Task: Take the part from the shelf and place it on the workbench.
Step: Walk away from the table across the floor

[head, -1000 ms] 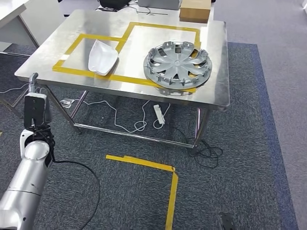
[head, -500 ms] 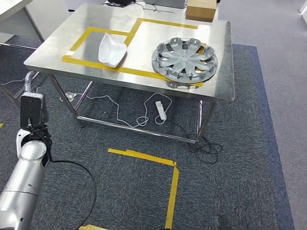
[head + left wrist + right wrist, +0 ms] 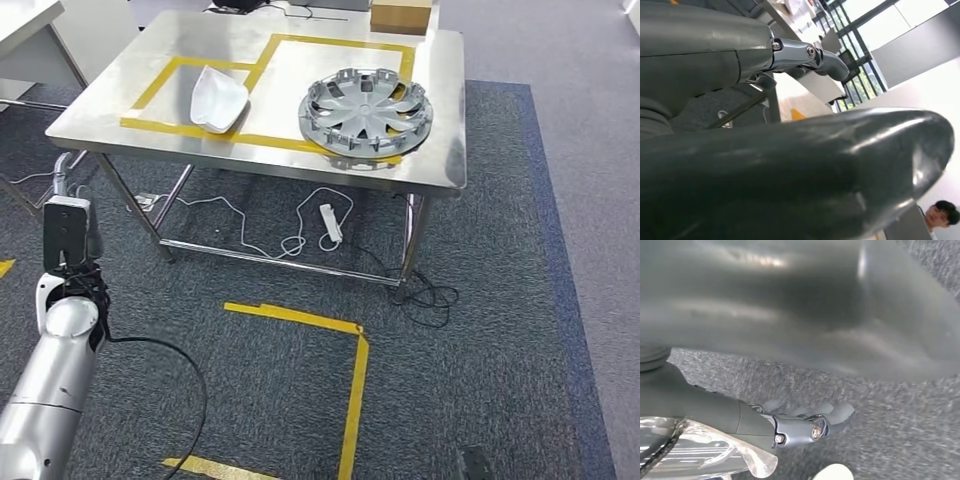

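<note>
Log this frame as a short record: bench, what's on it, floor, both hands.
workbench: steel top, yellow tape outlines
white part: inside the left outline, at its near right corner
wheel cover: in the right outline, near rim over the tape
cardboard box: far edge of the bench
power strip: on the carpet under the bench
left hand: fingers apart, holds nothing
right hand: fingers stretched out above carpet, holds nothing
</note>
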You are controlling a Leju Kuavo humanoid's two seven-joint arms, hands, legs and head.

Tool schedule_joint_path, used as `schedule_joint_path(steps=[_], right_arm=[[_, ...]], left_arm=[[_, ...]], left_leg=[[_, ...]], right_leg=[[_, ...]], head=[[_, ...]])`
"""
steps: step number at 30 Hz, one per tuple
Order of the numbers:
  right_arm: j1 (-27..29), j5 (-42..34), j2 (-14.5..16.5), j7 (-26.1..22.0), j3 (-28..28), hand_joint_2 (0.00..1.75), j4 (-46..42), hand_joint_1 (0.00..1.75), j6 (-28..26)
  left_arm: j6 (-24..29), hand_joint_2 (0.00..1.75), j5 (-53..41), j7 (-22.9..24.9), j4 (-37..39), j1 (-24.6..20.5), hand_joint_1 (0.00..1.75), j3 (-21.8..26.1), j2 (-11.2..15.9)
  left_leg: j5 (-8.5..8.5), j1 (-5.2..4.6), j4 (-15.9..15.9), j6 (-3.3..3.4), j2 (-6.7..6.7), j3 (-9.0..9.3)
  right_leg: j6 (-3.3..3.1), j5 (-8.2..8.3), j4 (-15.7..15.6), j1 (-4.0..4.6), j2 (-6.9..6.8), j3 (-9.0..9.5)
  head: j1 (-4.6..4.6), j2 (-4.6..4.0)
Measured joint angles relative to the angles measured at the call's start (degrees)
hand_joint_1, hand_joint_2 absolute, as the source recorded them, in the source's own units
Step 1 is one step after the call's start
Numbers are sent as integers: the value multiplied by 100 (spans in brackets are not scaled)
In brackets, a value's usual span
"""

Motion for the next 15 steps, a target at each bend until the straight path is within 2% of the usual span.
schedule_joint_path(steps=[1, 2, 3, 5, 6, 7, 10, 11, 12, 15], right_arm=[[22, -3, 0, 1, -1, 0, 0, 0, 0], [42, -4, 0, 1, -2, 0, 0, 0, 0], [55, -5, 0, 1, -3, 0, 0, 0, 0], [60, -6, 0, -2, -4, 0, 0, 0, 0], [57, -7, 0, -5, -4, 0, 0, 0, 0], [52, -7, 0, -10, -4, 0, 0, 0, 0], [48, -8, -1, -17, -7, 0, 0, 0, 1], [47, -8, -2, -16, -9, 0, 0, 0, 1], [45, -9, -3, -15, -11, 0, 1, 0, 2], [44, -13, -2, -14, -19, 0, 2, 0, 3]], left_arm=[[9, 0, 6, 11, 0, 33, 0, 10, 9], [15, 0, 11, 18, 0, 56, 0, 16, 19], [19, 0, 14, 23, -3, 68, 0, 20, 27], [21, 0, 15, 25, -22, 65, 0, 30, 38], [20, 0, 16, 25, -36, 60, 0, 36, 40], [19, 0, 18, 25, -46, 57, 0, 43, 44], [16, 0, 4, 26, -57, 62, 0, 59, 54], [19, 0, -13, 25, -59, 61, 0, 60, 55], [23, 0, -31, 19, -62, 59, 0, 59, 54], [36, 0, -46, -26, -73, 84, 0, 58, 54]], left_leg=[[-81, 0, 196, -7, 0, -16], [-55, 0, 161, -4, 0, 78], [60, -2, -106, 11, 0, 280], [299, -17, -933, 70, 1, 805], [361, -30, -1230, 105, 0, 976], [380, -44, -1389, 137, -1, 1056], [455, -59, -1441, 244, 2, 1018], [498, -50, -1468, 287, 8, 1001], [544, -36, -1495, 329, 14, 975], [646, -29, -1506, 376, 22, 844]], right_leg=[[5, 29, 9, 3, 0, -45], [14, 55, 22, 5, 0, -91], [28, 76, 37, 5, 0, -130], [67, 111, 69, 14, 0, -186], [93, 128, 83, 20, 0, -206], [122, 149, 91, 24, -1, -222], [229, 206, 81, 10, 1, -264], [260, 148, 133, 5, 6, -308], [289, 18, 291, 1, 12, -391], [353, -604, 1363, -18, 19, -825]], head=[[0, 0], [-1, 0], [-1, 0], [1, 0], [3, 0], [5, 0], [7, 0], [10, 0], [18, 0], [34, 0]])
